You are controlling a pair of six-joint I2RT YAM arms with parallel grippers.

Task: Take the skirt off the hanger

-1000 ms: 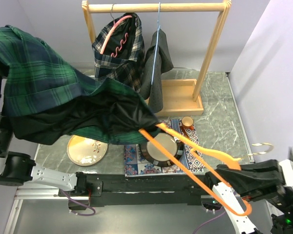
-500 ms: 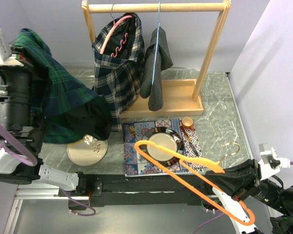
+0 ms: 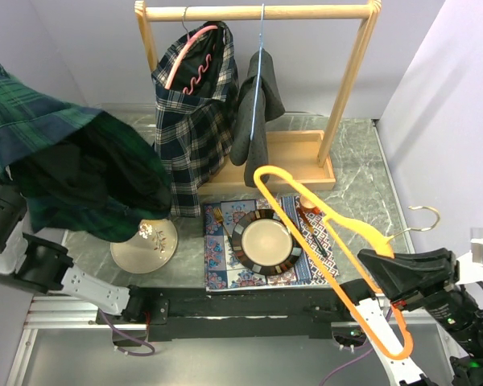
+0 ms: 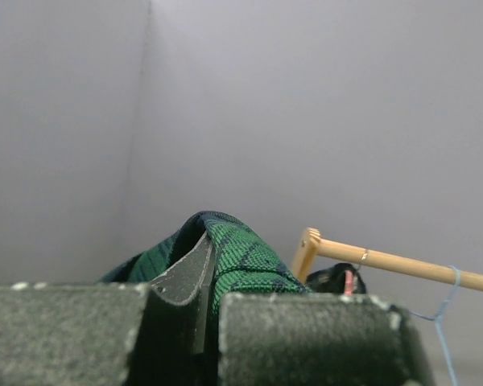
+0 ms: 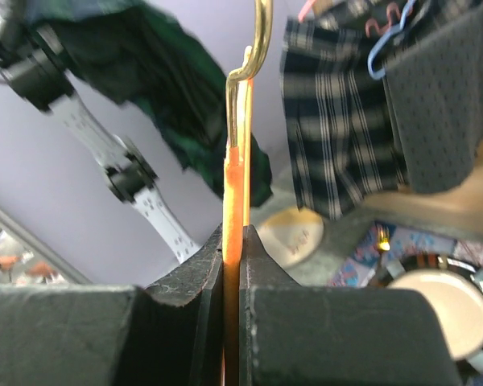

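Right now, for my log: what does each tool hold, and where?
Left tool pinches the skirt by a fold of cloth; right tool clamps the hanger just below its hook.

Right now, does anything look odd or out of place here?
Yes: the orange plastic hanger hangs empty and tilted in mid-air, pinched by the right gripper, while the green plaid skirt is bunched aloft in the left gripper. Nothing looks spilled.
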